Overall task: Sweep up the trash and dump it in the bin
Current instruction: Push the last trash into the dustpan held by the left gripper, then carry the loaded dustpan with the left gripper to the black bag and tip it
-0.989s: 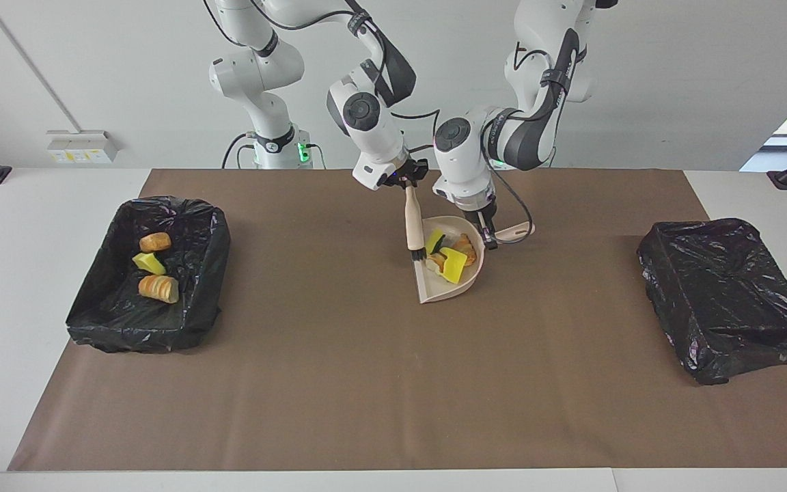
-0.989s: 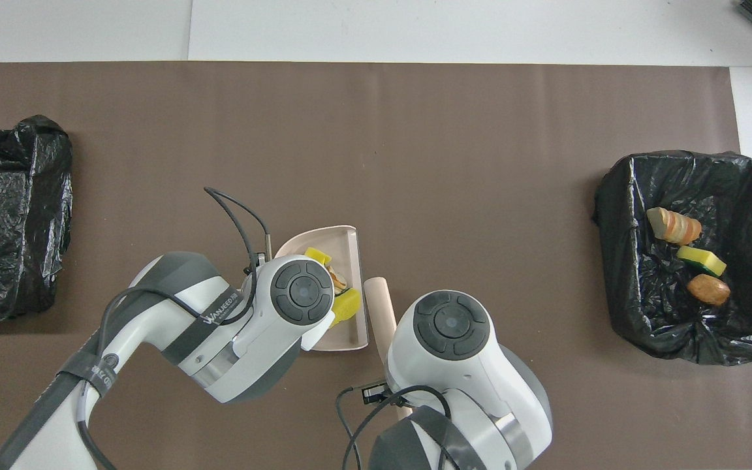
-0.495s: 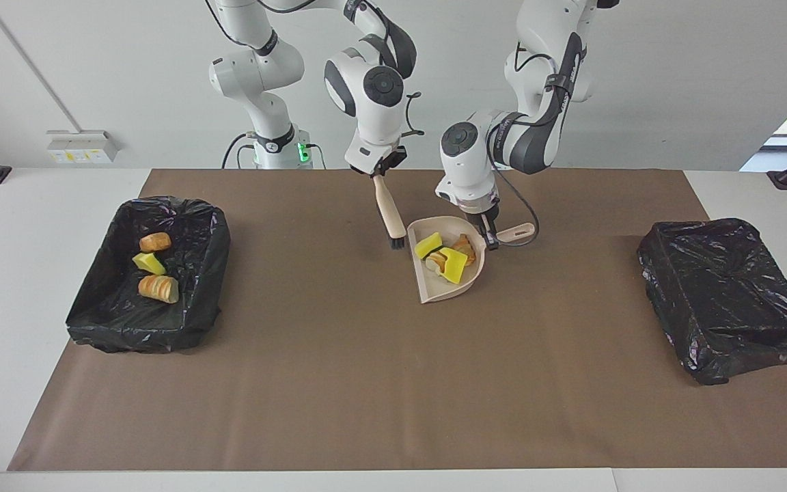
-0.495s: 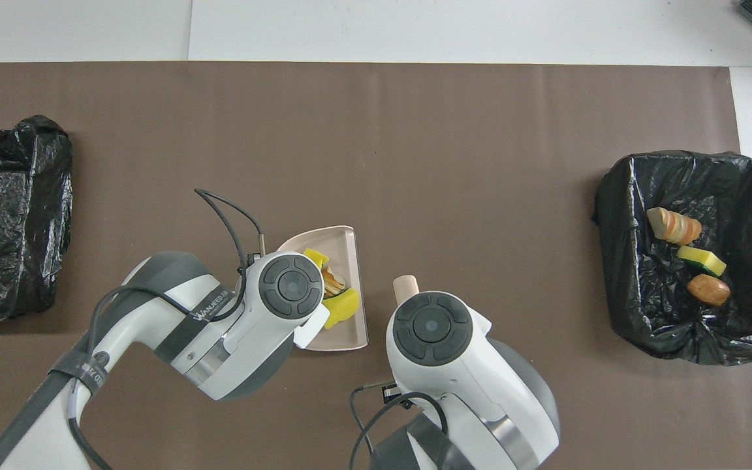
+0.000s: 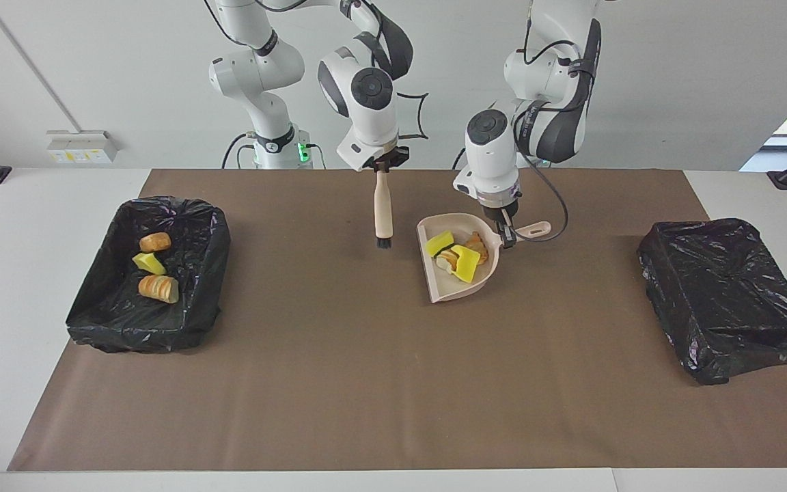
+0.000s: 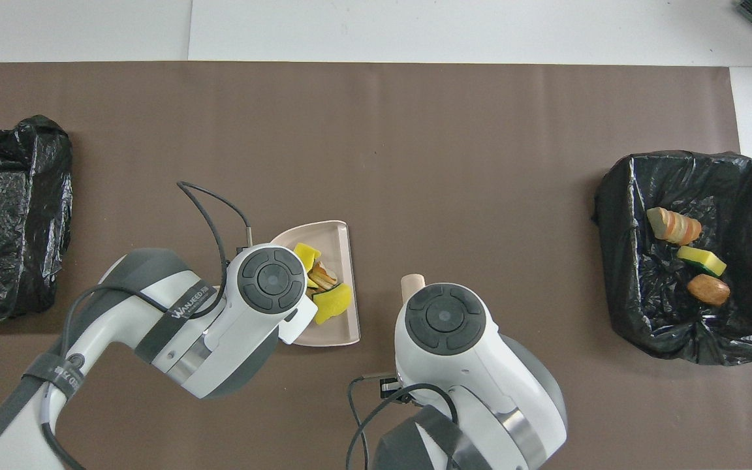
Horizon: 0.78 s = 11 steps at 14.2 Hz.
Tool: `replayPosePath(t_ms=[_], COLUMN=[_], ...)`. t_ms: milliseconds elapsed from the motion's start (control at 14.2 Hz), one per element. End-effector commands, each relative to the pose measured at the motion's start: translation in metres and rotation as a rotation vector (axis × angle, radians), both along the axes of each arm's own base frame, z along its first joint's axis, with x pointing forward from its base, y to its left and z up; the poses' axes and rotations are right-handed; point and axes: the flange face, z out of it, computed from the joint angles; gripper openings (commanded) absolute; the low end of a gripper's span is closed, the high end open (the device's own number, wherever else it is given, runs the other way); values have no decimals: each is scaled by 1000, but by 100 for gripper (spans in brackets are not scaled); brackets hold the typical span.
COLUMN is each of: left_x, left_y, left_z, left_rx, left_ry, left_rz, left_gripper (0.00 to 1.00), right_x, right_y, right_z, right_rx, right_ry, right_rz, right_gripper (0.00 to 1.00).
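Trash [image 5: 458, 256], yellow-green sponge and tan bread chunks in beige dustpan [image 5: 453, 290], left fingers [image 5: 507, 238] clamping its handle, right fingers [image 5: 381, 167] clamping brush [image 5: 383, 212]

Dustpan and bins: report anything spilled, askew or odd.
Nothing has spilled. The dustpan carries its trash inside its walls, and no chunk lies on the brown mat. One oddity: the bin at the left arm's end shows only black plastic, while the other bin holds three chunks.

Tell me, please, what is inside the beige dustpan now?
The dustpan holds yellow sponge bits and tan bread-like lumps. Their exact number cannot be seen, because the pieces overlap.
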Motion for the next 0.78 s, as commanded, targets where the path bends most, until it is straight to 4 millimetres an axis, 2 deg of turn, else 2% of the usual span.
replayPosePath(t_ms=[0,141,424,565,706], left_x=[1,13,43,49,58], left_y=[30,46,102,131,169], left_z=[45,77,148,176,200], left_rx=[-28,-29,-42,-42,-54], left_ry=[12,16,-29,-25,-29], left_rz=[-17,0,83,126,84], left_gripper=[0,0,0,0,0], right_x=[-23,-33,-50,-60,-64], right_y=[19,37,64,68,65], right_z=[-8,-21,-47,-65,-72], right_rx=[18,20,13,21,14], right_ry=[-20,-59,-75,-94,-91], right_rz=[-22,-57,-91,-79,-71], right_gripper=[0,0,0,0,0])
